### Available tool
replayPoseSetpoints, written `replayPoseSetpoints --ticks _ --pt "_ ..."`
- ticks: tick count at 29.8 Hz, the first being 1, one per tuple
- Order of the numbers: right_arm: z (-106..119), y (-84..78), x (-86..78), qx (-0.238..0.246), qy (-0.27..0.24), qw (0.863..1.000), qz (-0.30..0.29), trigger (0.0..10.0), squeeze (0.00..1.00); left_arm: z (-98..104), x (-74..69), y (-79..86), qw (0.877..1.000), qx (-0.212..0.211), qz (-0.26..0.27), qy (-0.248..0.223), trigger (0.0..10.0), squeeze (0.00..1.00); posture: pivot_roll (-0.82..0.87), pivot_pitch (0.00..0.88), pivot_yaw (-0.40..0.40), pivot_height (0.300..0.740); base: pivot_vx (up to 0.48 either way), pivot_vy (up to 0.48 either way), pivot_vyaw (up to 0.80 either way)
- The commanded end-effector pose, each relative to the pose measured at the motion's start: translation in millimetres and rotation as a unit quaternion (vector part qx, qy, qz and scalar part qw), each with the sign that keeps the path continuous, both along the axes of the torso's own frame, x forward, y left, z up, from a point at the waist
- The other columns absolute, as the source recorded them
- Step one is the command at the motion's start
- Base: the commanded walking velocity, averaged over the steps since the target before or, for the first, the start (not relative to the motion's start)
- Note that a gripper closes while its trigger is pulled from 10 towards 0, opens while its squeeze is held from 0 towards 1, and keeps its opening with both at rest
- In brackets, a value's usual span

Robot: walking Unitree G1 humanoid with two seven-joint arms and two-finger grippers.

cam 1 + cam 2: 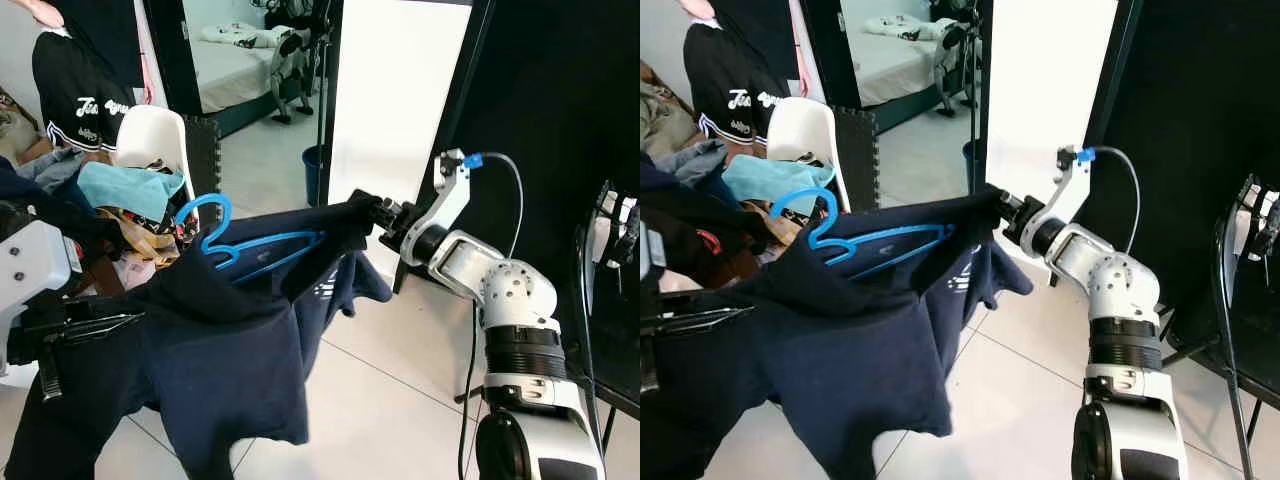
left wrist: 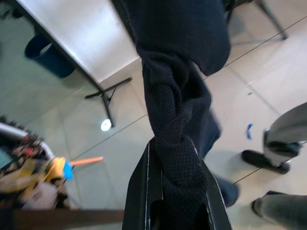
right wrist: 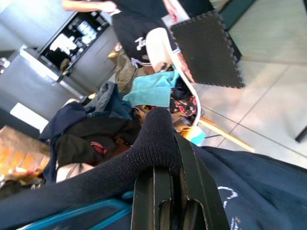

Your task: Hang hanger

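Two grippers, the left gripper and right gripper, pinched the limp, dark navy shirt mid-frame; its stiff, slippery blue hanger seemed best grasped by the hook.

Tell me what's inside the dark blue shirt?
A blue hanger pokes out of the navy shirt, its hook showing at the neck. Both claws, left and right, pinch the fabric. One of the hanger's far ends is hidden.

Left gripper clamped on bunched dark navy cloth; tiled floor, a person's shoes beyond.
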State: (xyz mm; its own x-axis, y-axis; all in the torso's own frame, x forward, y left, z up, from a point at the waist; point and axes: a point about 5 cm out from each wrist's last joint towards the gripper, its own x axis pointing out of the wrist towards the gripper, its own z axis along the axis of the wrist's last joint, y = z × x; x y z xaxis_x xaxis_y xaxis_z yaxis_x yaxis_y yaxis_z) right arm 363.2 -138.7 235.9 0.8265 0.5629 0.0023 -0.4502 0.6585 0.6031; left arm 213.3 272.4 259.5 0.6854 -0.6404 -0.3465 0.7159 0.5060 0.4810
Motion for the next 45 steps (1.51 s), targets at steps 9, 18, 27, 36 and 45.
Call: replayPoseSetpoints --ticks 9,18,27,36,45 --pt "17.2 28.8 -18.7 -0.015 -0.034 0.994 0.103 0.0 0.0 2.2 26.4 -8.0 0.993 -0.04 0.061 -0.089 8.2 0.0 -0.01 0.009 -0.036 0.74 0.0 0.0 0.0" --pt "12.0 55.7 -37.3 -0.024 -0.041 0.984 0.173 0.0 0.0 -1.6 35.4 -39.2 0.985 -0.125 0.014 -0.116 10.0 0.0 -0.02 0.006 -0.028 0.74 0.0 0.0 0.0" --pt "13.6 56.0 -43.3 -0.036 -0.061 0.98 0.183 0.0 0.0 -20.7 25.4 -41.2 0.994 -0.1 -0.018 -0.05 10.0 0.0 -0.02 0.011 -0.022 0.74 0.0 0.0 0.0" --pt "14.8 53.0 -67.0 -0.074 -0.122 0.953 0.268 0.0 0.0 -26.0 20.5 -14.0 0.996 -0.076 0.031 -0.042 10.0 0.0 -0.01 0.016 -0.024 0.74 0.0 0.0 0.0" --pt "6.1 55.6 -103.2 -0.093 -0.152 0.906 0.383 0.0 0.0 -23.3 21.1 -12.9 0.995 -0.083 0.035 -0.05 10.0 0.0 -0.02 0.018 -0.023 0.74 0.0 0.0 0.0"
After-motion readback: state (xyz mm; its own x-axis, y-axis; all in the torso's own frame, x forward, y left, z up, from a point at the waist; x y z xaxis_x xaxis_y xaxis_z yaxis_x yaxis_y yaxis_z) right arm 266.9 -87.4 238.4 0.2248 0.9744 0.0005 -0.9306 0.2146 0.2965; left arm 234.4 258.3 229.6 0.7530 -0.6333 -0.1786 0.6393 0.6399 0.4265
